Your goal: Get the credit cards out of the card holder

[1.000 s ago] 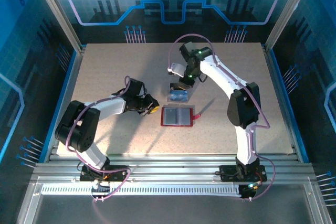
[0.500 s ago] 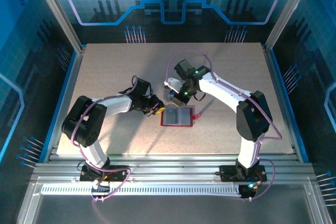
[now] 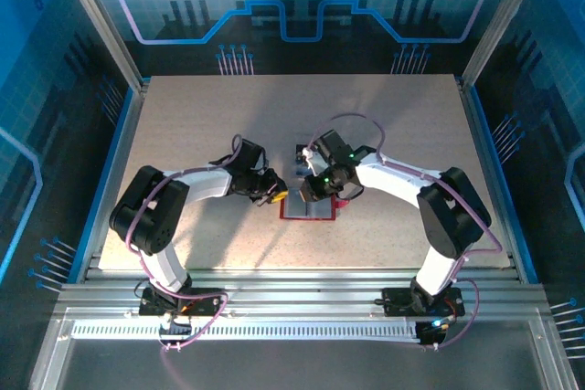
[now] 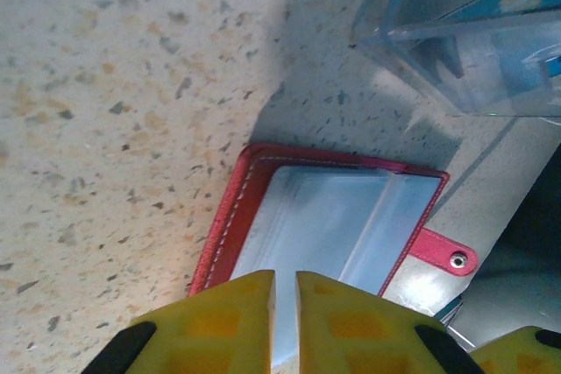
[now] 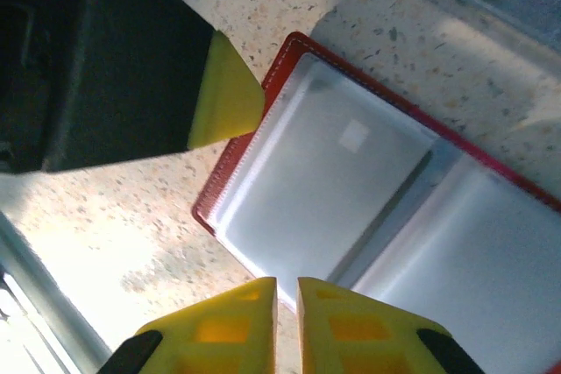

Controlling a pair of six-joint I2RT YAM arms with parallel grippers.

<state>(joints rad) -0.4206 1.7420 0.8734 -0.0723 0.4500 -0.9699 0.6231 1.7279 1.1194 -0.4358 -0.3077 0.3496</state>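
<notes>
From above, the card holder [image 3: 309, 213] lies open mid-worktop [image 3: 183, 125]. The left tool [image 3: 274, 195] sits at its left edge and the right tool [image 3: 313, 193] over it, with a clear box just beyond.

Left wrist: the tool is nearly closed, empty, above the holder's red border. The credit cards [image 4: 473, 41] lie apart beyond.

Right wrist: the tool is nearly closed, empty, over the grey pocket.

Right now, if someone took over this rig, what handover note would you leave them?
Left gripper: shut, empty, at one edge of the card holder.
Right gripper: shut, empty, at the holder's rim.
The holder lies open and flat on the table; its pockets look empty, though I can't be sure.
A clear bluish item, possibly the cards, lies just beyond the holder.
Left to do: check the pockets and pull out any remaining card.
</notes>
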